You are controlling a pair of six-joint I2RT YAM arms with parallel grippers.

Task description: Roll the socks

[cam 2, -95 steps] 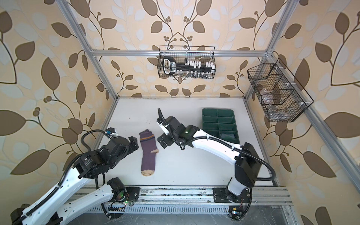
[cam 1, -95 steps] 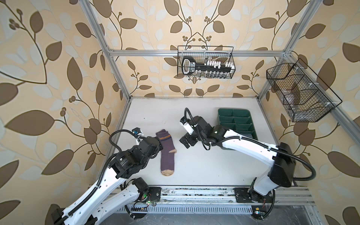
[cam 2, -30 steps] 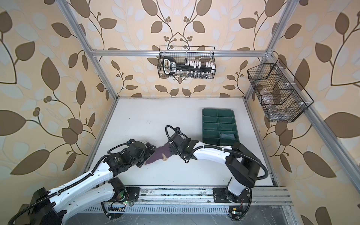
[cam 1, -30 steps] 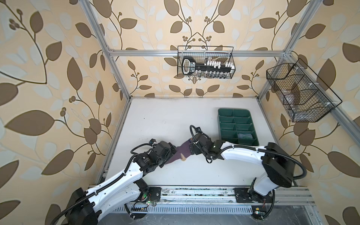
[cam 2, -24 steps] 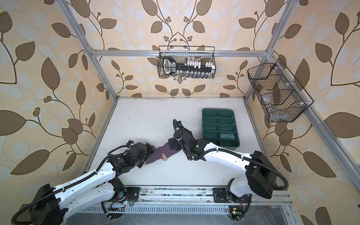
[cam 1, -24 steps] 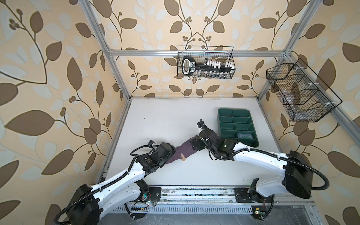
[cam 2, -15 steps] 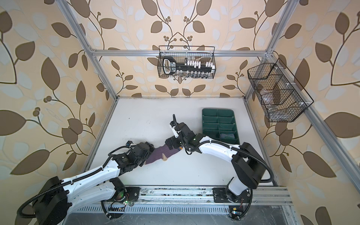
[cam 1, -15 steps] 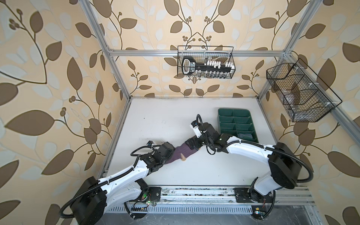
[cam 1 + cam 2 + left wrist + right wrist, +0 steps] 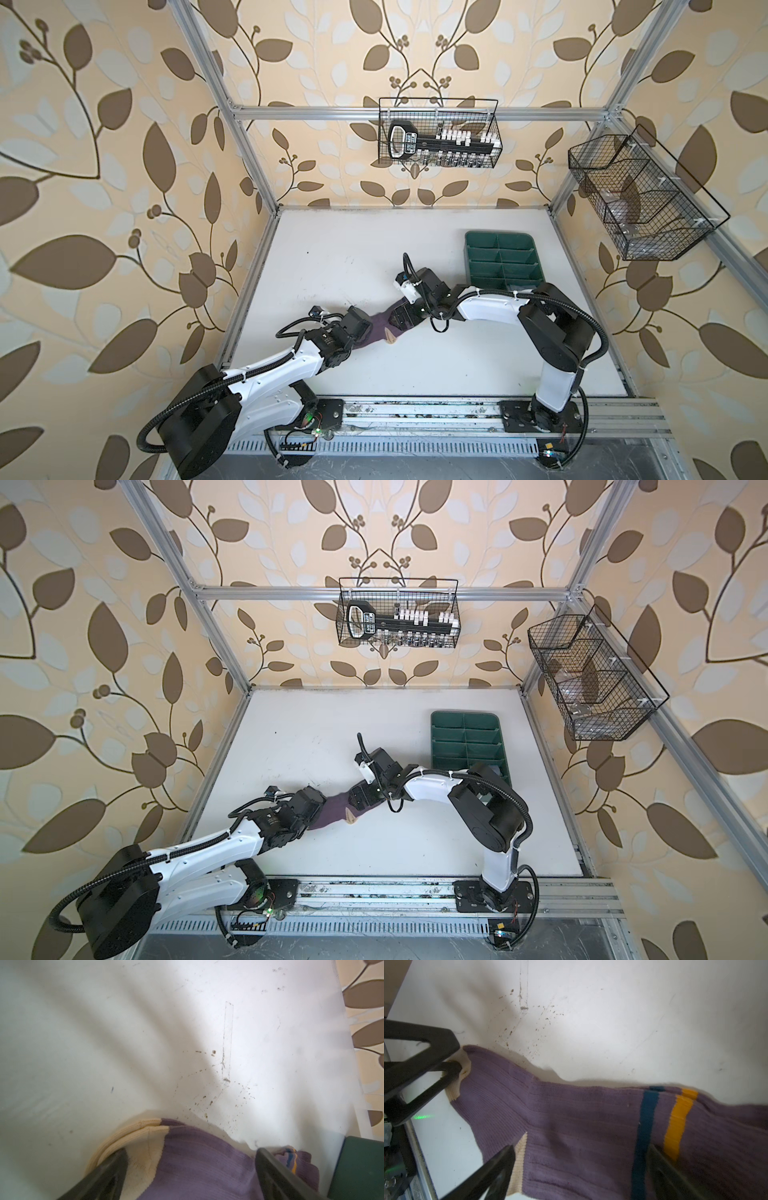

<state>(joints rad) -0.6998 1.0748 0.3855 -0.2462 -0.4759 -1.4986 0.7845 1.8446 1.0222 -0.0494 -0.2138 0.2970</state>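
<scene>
a dark green tray [image 9: 500, 259] with compartments sits on the white table [image 9: 332, 257]; the right arm's white link crosses the tray's near corner and hides it. on the wall behind the tray hangs a wire basket [image 9: 438, 133] holding a black tool, and a second wire basket [image 9: 640, 199] hangs to the tray's right. the table is scuffed and specked with dirt [image 9: 227, 1043]; leaf-patterned wallpaper lines the walls.

the socks [image 9: 376, 332], purple and laid one on the other, lie aslant to the left of the tray and a little nearer the front rail, as both top views show. the left gripper [image 9: 191, 1152] is spread wide over the tan toe end, the end farther from the tray. the right gripper [image 9: 581, 1148] is spread wide over the cuff end by the navy and orange stripes.

three seconds back the socks lay straight, pointing from the front rail toward the back wall, with both grippers off them; now they are turned and stretched between the two.
</scene>
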